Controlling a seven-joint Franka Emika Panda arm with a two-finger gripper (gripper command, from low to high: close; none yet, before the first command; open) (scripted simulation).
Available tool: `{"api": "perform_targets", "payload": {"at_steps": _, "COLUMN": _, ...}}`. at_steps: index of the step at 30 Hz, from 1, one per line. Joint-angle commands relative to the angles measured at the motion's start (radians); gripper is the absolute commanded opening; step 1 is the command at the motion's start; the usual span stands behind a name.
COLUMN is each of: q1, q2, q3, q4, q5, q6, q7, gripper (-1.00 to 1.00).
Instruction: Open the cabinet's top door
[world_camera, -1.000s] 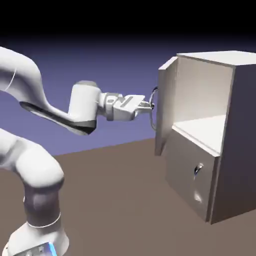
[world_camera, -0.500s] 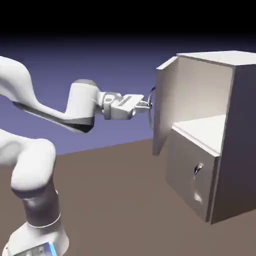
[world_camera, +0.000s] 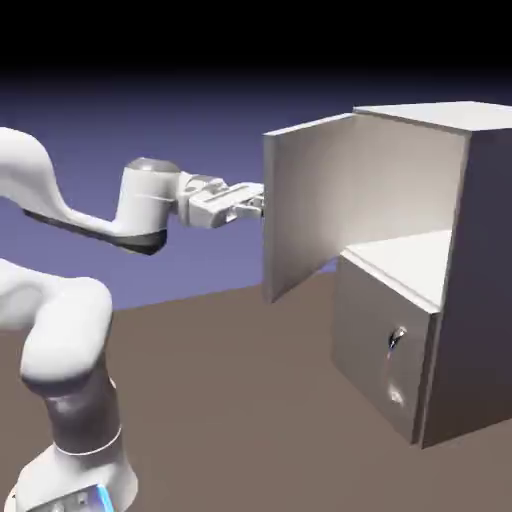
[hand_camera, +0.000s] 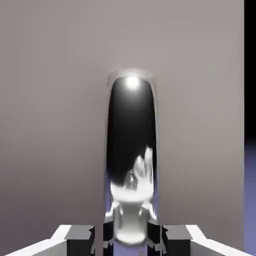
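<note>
The grey-beige cabinet (world_camera: 472, 290) stands at the exterior view's right. Its top door (world_camera: 312, 208) hangs swung far out, the plain inner face turned toward the exterior view. My gripper (world_camera: 256, 205) reaches to the door's free edge from the left; the handle is hidden behind the panel there. In the hand view the grey door (hand_camera: 50, 125) fills the picture, and the long chrome bar handle (hand_camera: 131, 145) runs upright between my fingertips (hand_camera: 107, 234). The gripper (hand_camera: 131, 239) is shut on that handle.
Below the open compartment, the shorter lower panel (world_camera: 375, 360) is closed, with a small chrome handle (world_camera: 397, 339). A pale shelf (world_camera: 410, 258) shows inside. The white arm (world_camera: 70, 300) rises from the lower left over the brown table (world_camera: 240, 400).
The top door has swung much farther open, from nearly edge-on to broadside. The gripper moved left with the handle, and the arm drew back.
</note>
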Motion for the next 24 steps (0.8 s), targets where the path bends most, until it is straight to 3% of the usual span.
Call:
{"api": "perform_targets", "payload": {"at_steps": 1, "q1": -0.016, "q2": 0.012, "q3": 0.032, "q4": 0.028, "q5": 0.031, "q6": -0.045, "q7": -0.005, "gripper": -1.00}}
{"api": "perform_targets", "payload": {"at_steps": 17, "q1": -0.514, "q2": 0.044, "q3": 0.514, "q4": 0.582, "q5": 0.343, "q6": -0.619, "q7": -0.080, "gripper": -1.00}}
{"api": "perform_targets", "payload": {"at_steps": 18, "q1": -0.514, "q2": 0.044, "q3": 0.514, "q4": 0.582, "q5": 0.343, "q6": -0.619, "q7": -0.080, "gripper": 1.00}}
{"api": "perform_targets", "payload": {"at_steps": 24, "q1": -0.600, "q2": 0.008, "q3": 0.606, "q4": 0.744, "q5": 0.385, "q6": -0.710, "q7": -0.112, "gripper": 1.00}}
